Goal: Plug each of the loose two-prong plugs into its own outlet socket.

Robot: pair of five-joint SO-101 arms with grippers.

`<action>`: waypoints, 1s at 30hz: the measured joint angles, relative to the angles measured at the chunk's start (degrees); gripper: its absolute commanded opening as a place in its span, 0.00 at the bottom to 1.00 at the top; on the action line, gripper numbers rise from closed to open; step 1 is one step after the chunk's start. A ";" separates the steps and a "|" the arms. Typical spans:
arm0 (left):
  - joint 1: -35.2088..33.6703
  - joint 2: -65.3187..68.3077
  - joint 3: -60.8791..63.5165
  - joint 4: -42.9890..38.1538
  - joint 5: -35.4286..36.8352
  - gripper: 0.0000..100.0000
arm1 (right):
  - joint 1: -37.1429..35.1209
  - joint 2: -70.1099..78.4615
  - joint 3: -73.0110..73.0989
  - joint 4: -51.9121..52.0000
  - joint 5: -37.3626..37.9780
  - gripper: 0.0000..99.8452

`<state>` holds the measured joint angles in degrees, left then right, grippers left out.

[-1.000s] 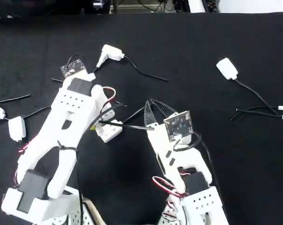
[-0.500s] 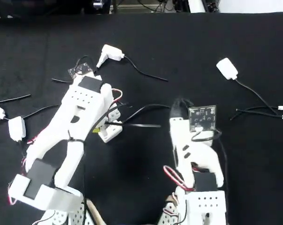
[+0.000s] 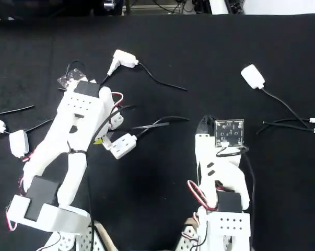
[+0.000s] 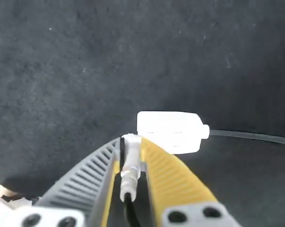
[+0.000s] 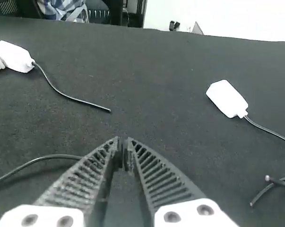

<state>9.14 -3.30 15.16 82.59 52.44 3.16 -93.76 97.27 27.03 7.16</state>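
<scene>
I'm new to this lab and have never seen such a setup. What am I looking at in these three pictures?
Two small white robot arms sit side by side at a black table. The wide picture looks down from a fixed camera; the other two come from a camera on each arm's wrist. The left gripper is shut on a small plug with a black cable, close beside a white outlet socket. The right gripper is shut and holds nothing. A second socket lies farther off, with other white cabled pieces scattered around.
</scene>
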 measured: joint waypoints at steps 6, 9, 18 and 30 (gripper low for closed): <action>0.53 0.00 0.00 0.00 0.88 0.03 | 0.00 0.00 0.00 0.00 0.00 0.01; 2.46 0.00 0.00 0.00 3.25 0.03 | 0.00 0.00 0.00 0.00 0.00 0.01; 5.19 0.00 0.00 0.00 8.79 0.03 | 0.00 0.00 0.00 0.00 0.00 0.01; 3.87 -0.62 5.80 -8.79 9.49 0.03 | 0.00 0.00 0.00 0.00 0.00 0.01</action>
<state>13.01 -3.91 20.97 73.80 61.93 3.16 -93.76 97.27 27.03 7.16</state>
